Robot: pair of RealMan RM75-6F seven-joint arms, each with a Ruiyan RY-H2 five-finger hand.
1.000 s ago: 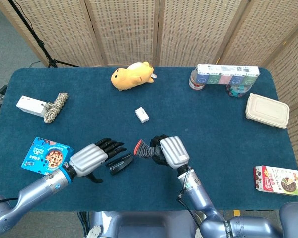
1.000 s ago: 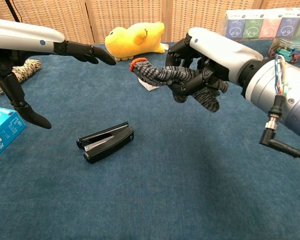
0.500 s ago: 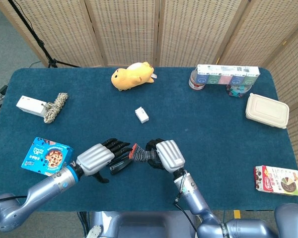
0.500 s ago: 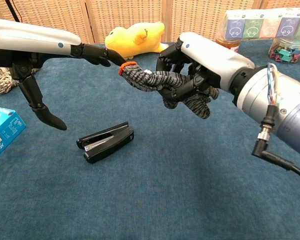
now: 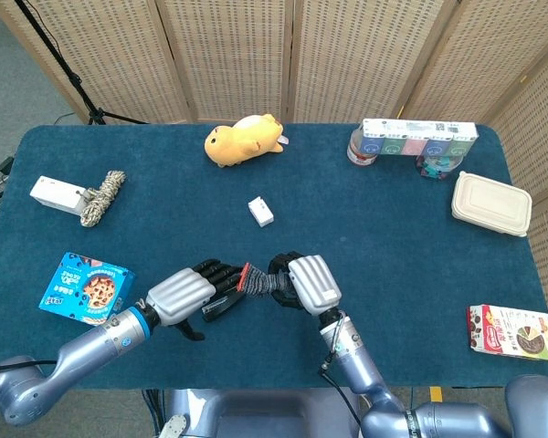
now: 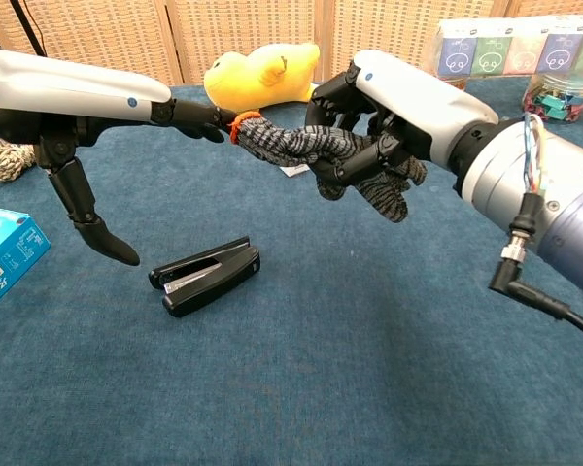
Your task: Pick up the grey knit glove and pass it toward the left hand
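Above blue tablecloth (image 6: 321, 388), beyond the stapler (image 6: 206, 276), the grey knit glove (image 6: 291, 146) is gripped by the right hand (image 6: 369, 136) and touched by the spread, unclosed left hand (image 6: 107, 107); takeover remains.

Robot lab: screen panels (image 5: 228, 55), tripod leg (image 5: 50, 64), prop-strewn table (image 5: 393, 228).

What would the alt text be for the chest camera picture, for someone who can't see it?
The robot's right hand holds a grey knit glove in the air, its orange-edged cuff meeting the fingertips of the left hand. Below, a black stapler lies on the blue table, and a yellow plush toy sits behind.
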